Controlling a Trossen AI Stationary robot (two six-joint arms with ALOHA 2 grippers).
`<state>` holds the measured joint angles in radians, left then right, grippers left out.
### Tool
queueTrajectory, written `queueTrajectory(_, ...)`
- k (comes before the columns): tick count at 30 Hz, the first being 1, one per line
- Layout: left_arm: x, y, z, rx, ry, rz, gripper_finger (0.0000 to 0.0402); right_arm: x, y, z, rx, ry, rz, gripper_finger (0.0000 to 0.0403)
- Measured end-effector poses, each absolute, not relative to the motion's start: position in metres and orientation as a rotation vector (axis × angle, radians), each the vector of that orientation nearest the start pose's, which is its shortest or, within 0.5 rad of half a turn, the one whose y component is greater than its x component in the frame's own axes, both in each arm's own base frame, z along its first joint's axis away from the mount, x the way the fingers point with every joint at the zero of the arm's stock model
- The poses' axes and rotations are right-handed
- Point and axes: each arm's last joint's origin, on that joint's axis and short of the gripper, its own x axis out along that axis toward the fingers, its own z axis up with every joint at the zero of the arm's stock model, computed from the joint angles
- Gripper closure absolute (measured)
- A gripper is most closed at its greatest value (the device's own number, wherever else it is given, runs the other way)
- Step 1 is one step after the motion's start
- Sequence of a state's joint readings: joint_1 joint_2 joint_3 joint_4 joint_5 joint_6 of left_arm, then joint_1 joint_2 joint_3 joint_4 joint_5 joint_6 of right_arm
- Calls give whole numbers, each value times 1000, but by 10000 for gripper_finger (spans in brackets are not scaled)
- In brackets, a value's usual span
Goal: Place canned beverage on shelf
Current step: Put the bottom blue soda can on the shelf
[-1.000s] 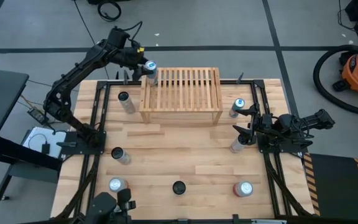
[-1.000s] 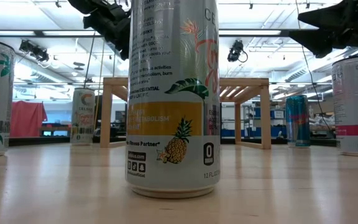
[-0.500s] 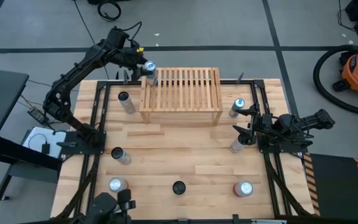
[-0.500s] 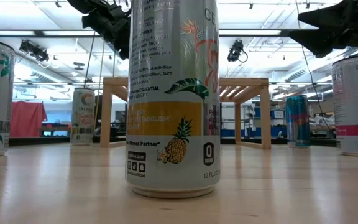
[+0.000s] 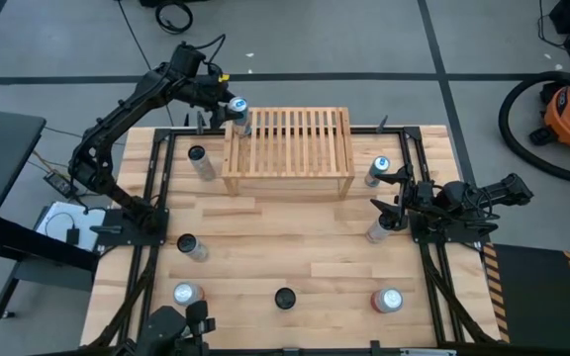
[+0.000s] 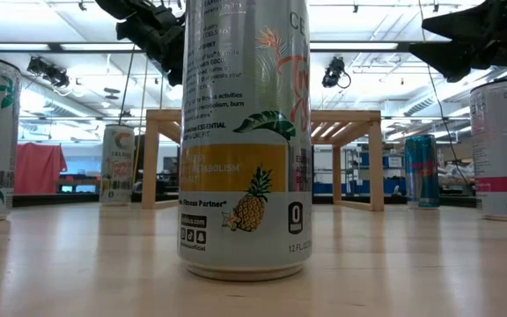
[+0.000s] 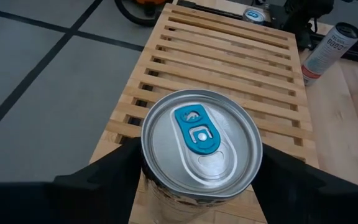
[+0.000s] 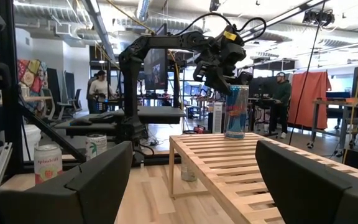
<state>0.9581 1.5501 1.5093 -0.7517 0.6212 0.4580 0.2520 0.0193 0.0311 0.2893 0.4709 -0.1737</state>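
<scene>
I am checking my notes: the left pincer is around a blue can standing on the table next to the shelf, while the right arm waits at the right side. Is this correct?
Not quite. The blue can stands on the shelf itself, at its far left corner, not on the table; the right wrist view shows this. The left pincer is around it, and the right pincer does wait on the right.

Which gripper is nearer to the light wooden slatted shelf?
Left. The left gripper is over the light wooden slatted shelf, at its far left corner. The right gripper waits beside its right end, apart.
</scene>
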Motion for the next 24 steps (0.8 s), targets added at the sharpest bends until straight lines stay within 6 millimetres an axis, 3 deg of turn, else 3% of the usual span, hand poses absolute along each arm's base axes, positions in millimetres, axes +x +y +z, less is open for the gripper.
queueTrajectory(16, 201, 255, 352, -140, 615, 178, 124, 90, 9, 199, -45, -261, -265, 50)
queueTrajectory(24, 205, 252, 348, -138, 730, 330, 120, 90, 9, 199, -44, -261, -265, 50)
